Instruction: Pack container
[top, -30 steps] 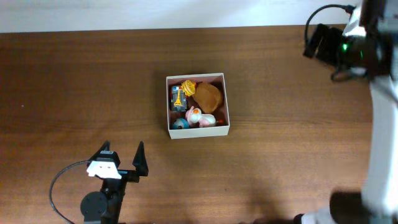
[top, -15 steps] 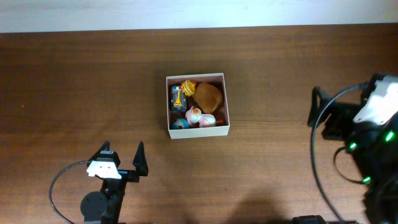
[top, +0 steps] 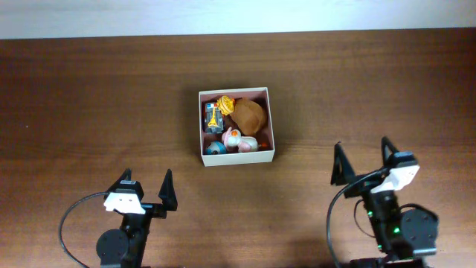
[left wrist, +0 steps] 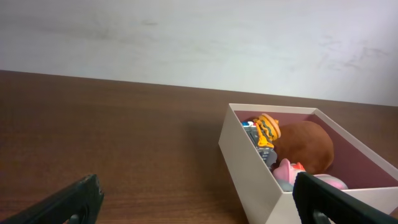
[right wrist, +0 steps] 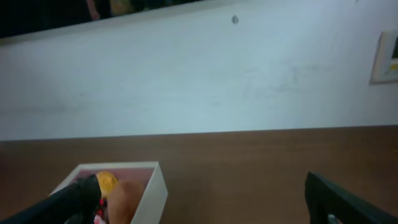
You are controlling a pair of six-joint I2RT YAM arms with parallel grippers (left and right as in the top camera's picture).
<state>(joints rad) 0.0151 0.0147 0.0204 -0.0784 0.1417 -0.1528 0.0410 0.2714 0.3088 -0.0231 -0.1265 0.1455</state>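
Observation:
The container (top: 268, 126) is a square white box with a pink-brown inside at the table's middle. It holds a brown plush lump (top: 249, 115), an orange toy (top: 224, 103), a blue-yellow toy (top: 213, 116), a pink-white toy (top: 236, 140) and a blue ball (top: 215, 147). My left gripper (top: 146, 187) is open and empty near the front left, well short of the container (left wrist: 249, 155). My right gripper (top: 362, 161) is open and empty at the front right, with the container (right wrist: 157, 190) to its far left.
A pale wall (left wrist: 199, 43) runs behind the table's far edge. A black cable (top: 71, 219) loops beside the left arm's base. Bare brown wood (top: 97, 112) lies on both sides of the container.
The right arm has swung from the far right corner down to the front right, and its open gripper now points toward the far edge. The left arm and the container have not moved.

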